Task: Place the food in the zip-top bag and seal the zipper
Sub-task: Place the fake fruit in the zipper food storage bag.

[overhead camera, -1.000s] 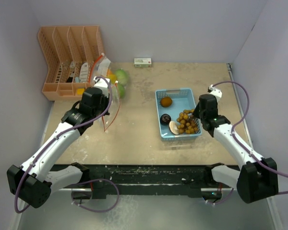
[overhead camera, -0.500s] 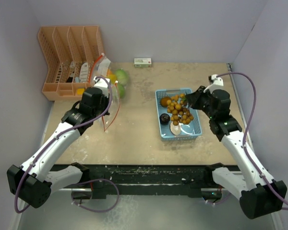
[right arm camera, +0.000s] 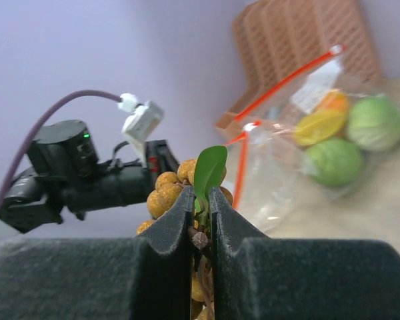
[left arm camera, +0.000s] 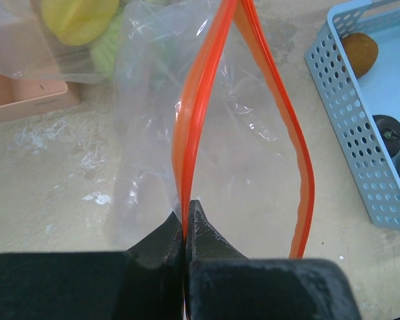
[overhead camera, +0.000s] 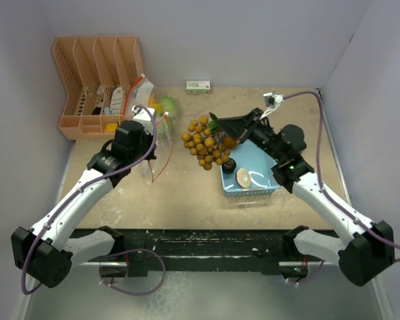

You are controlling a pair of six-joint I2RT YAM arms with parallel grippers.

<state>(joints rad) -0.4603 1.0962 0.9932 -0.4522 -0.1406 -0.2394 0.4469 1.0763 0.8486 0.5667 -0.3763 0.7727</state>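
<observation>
My right gripper [overhead camera: 217,128] is shut on the stem of the bunch of small brown balls [overhead camera: 203,142], with its green leaf [right arm camera: 207,172] poking up between the jaws; it holds the bunch in the air left of the light blue tray [overhead camera: 267,185], toward the bag. My left gripper [left arm camera: 185,210] is shut on the orange zipper rim [left arm camera: 193,120] of the clear zip-top bag [overhead camera: 155,157], holding its mouth open. In the tray lie a beige round slice [overhead camera: 243,177], a dark brown lump [overhead camera: 228,164] and an orange-brown fruit [left arm camera: 359,53].
A second clear bag with yellow and green fruits [overhead camera: 165,107] lies behind the open bag. An orange slotted rack [overhead camera: 97,80] stands at the back left. A small white box [overhead camera: 198,86] lies by the back wall.
My right gripper has lifted the bunch of brown balls out of the tray and carried it left toward the open bag. The left gripper has kept its hold on the zipper rim.
</observation>
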